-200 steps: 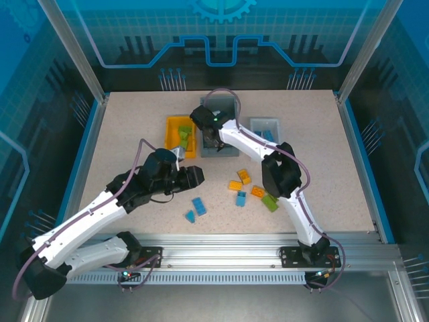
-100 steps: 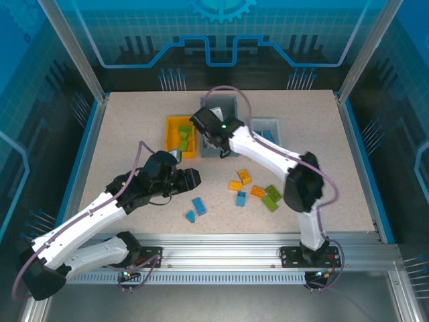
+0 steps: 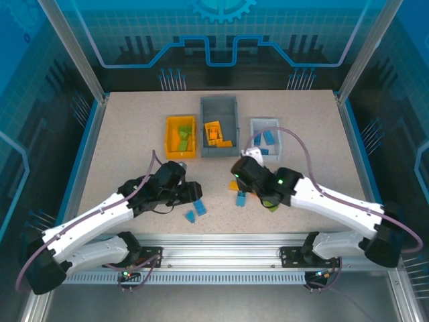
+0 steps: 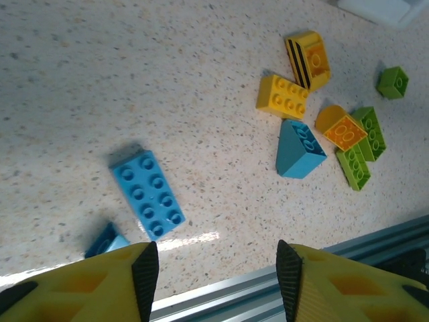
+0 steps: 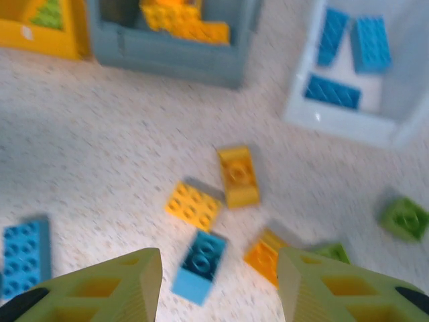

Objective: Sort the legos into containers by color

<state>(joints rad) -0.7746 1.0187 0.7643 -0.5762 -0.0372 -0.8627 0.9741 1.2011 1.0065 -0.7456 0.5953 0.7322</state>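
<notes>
Left claw (image 4: 218,268) and right claw (image 5: 219,282) hang open, empty.
Double-grab risk: orange brick (image 4: 344,131) touches green brick (image 4: 371,132); colours could mix.

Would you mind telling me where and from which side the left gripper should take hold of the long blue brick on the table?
Probably from straight above, pinching the long blue brick across its two long side walls, near the middle. It lies flat, studs up, so those walls are free; a small blue piece sits close by one end.
</notes>
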